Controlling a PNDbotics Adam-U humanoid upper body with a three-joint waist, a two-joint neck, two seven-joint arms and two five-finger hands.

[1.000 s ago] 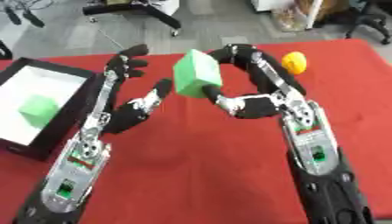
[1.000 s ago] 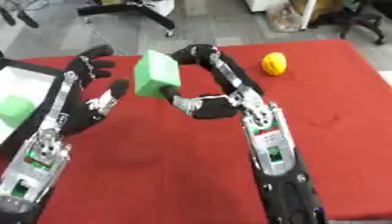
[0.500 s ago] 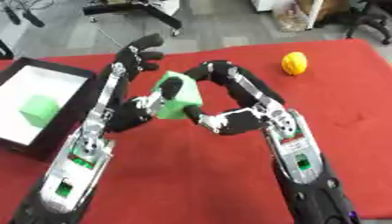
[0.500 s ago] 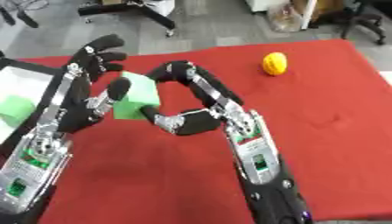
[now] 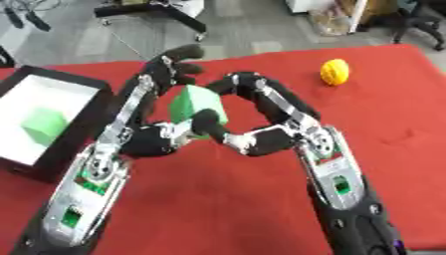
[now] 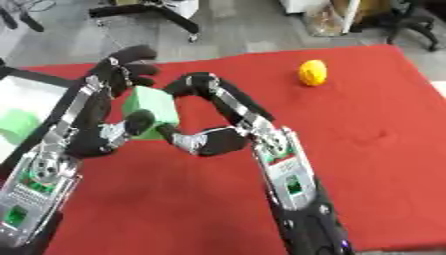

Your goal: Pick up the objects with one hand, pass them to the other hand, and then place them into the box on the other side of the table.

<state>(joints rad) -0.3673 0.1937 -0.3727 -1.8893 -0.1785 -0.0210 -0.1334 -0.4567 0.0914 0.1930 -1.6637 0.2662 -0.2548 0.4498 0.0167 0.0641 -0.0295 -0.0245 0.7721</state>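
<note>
A green cube (image 5: 193,103) hangs above the red table between my two hands. My right hand (image 5: 272,140) arches its fingers (image 5: 253,85) over the cube's top right, with its thumb against the front face. My left hand (image 5: 145,140) lies along the cube's left side, fingertips (image 5: 170,63) bent over the top corner and thumb under its lower edge. On the left stands a black box (image 5: 94,88) with a white inside, holding a second green cube (image 5: 44,127). A yellow round object (image 5: 334,71) lies on the cloth at the far right.
The red cloth (image 5: 383,129) covers the table up to its far edge. Beyond it on the grey floor are chair legs (image 5: 166,9). The black box lies close beside my left forearm (image 5: 87,189).
My right hand and the cube have shifted left. My left hand has come up against the cube.
</note>
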